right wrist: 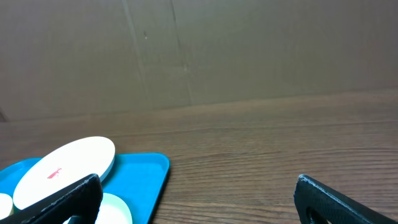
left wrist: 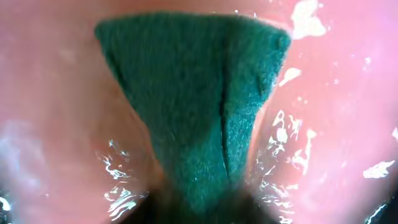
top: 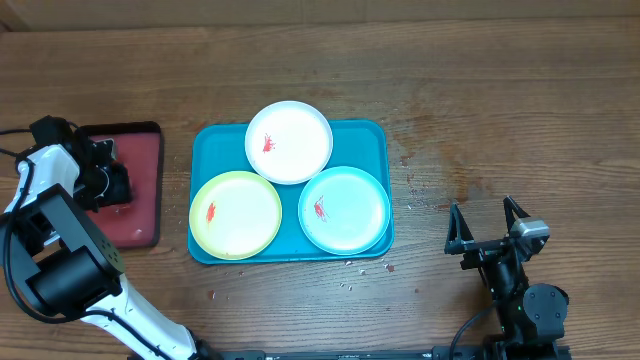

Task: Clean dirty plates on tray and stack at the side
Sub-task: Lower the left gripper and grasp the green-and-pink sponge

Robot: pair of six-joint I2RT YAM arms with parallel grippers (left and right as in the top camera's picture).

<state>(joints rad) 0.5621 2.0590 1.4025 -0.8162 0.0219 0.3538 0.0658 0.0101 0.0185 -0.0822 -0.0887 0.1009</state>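
The teal tray [top: 208,150] lies mid-table with three plates on it, each with a red smear: white [top: 295,135] at the back, yellow-green [top: 240,215] front left, pale blue [top: 350,205] front right. My left gripper [top: 108,180] is down in the small pink-red tray [top: 140,205] on the left. It is shut on a green scouring pad [left wrist: 193,99] that rests on the wet pink floor. My right gripper [top: 487,228] is open and empty, right of the teal tray. Its view shows the white plate [right wrist: 62,165] and the tray corner [right wrist: 146,177].
Small specks and droplets [top: 412,185] lie on the wood just right of the teal tray. Water glistens on the pink tray floor [left wrist: 292,149]. A brown wall [right wrist: 199,50] stands behind the table.
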